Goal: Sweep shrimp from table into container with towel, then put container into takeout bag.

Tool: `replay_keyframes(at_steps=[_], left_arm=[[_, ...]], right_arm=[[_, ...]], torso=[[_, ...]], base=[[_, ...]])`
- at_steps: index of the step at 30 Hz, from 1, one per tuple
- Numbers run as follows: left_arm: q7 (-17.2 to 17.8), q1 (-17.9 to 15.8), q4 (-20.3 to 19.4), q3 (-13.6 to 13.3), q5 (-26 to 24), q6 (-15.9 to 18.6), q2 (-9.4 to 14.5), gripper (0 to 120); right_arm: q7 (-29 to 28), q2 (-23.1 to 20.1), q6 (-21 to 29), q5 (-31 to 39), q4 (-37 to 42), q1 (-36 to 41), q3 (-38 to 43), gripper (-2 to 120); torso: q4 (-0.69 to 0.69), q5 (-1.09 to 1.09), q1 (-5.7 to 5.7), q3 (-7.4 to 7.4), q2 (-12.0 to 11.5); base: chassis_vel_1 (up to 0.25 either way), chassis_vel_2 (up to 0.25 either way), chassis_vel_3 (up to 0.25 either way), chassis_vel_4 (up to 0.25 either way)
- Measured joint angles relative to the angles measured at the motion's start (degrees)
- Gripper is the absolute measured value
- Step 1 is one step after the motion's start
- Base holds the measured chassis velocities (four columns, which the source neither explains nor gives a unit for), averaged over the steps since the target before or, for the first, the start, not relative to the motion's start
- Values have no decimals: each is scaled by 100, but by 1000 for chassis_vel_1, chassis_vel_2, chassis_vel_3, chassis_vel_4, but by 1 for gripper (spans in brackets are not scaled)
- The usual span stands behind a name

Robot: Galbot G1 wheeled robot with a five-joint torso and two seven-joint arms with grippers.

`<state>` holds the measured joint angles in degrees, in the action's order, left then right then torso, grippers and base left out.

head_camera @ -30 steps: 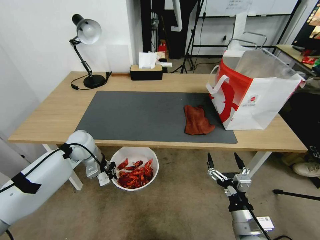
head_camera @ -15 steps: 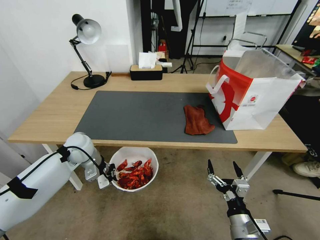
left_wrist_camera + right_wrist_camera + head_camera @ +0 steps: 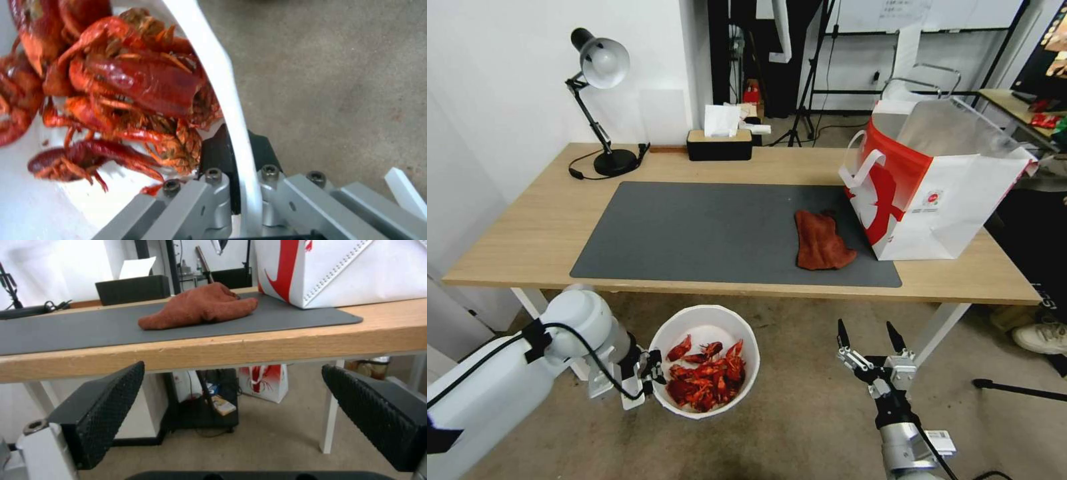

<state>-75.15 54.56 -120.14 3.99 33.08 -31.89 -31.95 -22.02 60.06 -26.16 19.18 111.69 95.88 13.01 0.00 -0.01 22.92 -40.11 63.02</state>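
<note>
At lower centre, the left gripper [image 3: 650,377] pinches the rim of the bowl [image 3: 740,393] holding shrimp [image 3: 707,380]. Thin plastic probably flexes under that load. The right gripper [image 3: 864,341] hangs spread.

The towel [image 3: 822,241] lies just beside the takeout bag [image 3: 934,187]; the table [image 3: 527,233] edge is clear of the container [image 3: 707,320].
</note>
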Motion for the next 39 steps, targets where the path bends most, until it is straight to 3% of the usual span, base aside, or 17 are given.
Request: replay_keyframes(at_steps=[1, 3, 6, 10, 17, 20, 22, 26, 28, 29, 31, 32, 34, 35, 37, 38, 39], left_arm=[[0, 0, 0, 0, 0, 0, 0, 0], [-13, 123, -585, 127, -308, 326, 399, 0], [-37, 151, -990, 230, -520, 509, 592, 0], [63, -171, -1358, 328, -1033, 827, 817, 0], [475, -809, -1372, 359, -2153, 1198, 1085, 0], [501, -981, -1304, 308, -2307, 1248, 1104, 0], [591, -1556, -975, 91, -2668, 1343, 1055, 0], [648, -1999, -644, -92, -2845, 1433, 929, 0], [669, -2544, -235, -484, -2909, 1463, 708, 0], [669, -2544, -235, -484, -2909, 1463, 708, 0], [677, -3241, 276, -1016, -2948, 1468, 385, 0], [677, -3241, 276, -1016, -2948, 1468, 385, 0], [704, -3993, 797, -1558, -2959, 1447, 30, 0], [704, -3993, 797, -1558, -2959, 1447, 30, 0], [723, -4693, 1289, -2132, -2964, 1366, -244, 0], [723, -4693, 1289, -2132, -2964, 1366, -244, 0], [741, -4991, 1559, -2410, -2961, 1323, -367, 0]], right_arm=[[0, 0, 0, 0, 0, 0, 0, 100], [6, -4, -12, 0, -55, -50, -37, 100], [12, -5, -15, 0, -89, -85, -77, 100], [14, -17, -15, -2, -115, -122, -93, 100], [13, 6, -19, -4, -143, -129, -47, 100], [12, 6, -19, -6, -141, -115, -39, 100], [13, 8, -19, -15, -131, -97, -6, 100], [13, 20, -15, -16, -138, -123, -5, 100], [14, 59, -6, -27, -154, -132, -13, 100], [14, 59, -6, -27, -154, -132, -13, 100], [22, 111, 0, -58, -159, -97, 4, 100], [22, 111, 0, -58, -159, -97, 4, 100], [35, 169, 2, -126, -161, -36, 56, 100], [35, 169, 2, -126, -161, -36, 56, 100], [50, 223, -2, -187, -161, 23, 90, 100], [50, 223, -2, -187, -161, 23, 90, 100], [63, 253, -9, -231, -161, 55, 102, 100]], torso=[[0, 0, 0, 0, 0], [0, 4, 0, 0, 0], [1, 0, 0, 0, 0], [-1, 0, 0, 0, 0], [0, 1, 1, 0, 0], [0, 0, 1, 0, 0], [0, 0, 0, 0, 0], [-1, 1, 1, 0, 0], [1, 0, 1, 0, 0], [1, 0, 1, 0, 0], [0, 0, 1, -1, 0], [0, 0, 1, -1, 0], [-2, 0, 1, -1, 0], [-2, 0, 1, -1, 0], [-2, 4, 1, -1, 0], [-2, 4, 1, -1, 0], [-1, 1, 0, -1, 0]], base=[[0, 0, 0, 0], [0, 0, 0, 0], [0, 0, 0, 0], [0, 0, 0, 0], [0, 0, 0, 0], [0, 0, 0, 0], [0, 0, 0, 0], [0, 0, 0, 0], [0, 0, 0, 0], [0, 0, 0, 0], [0, 0, 0, 0], [0, 0, 0, 0], [0, 0, 0, 0], [0, 0, 0, 0], [0, 0, 0, 0], [0, 0, 0, 0], [0, 0, 0, 0]])
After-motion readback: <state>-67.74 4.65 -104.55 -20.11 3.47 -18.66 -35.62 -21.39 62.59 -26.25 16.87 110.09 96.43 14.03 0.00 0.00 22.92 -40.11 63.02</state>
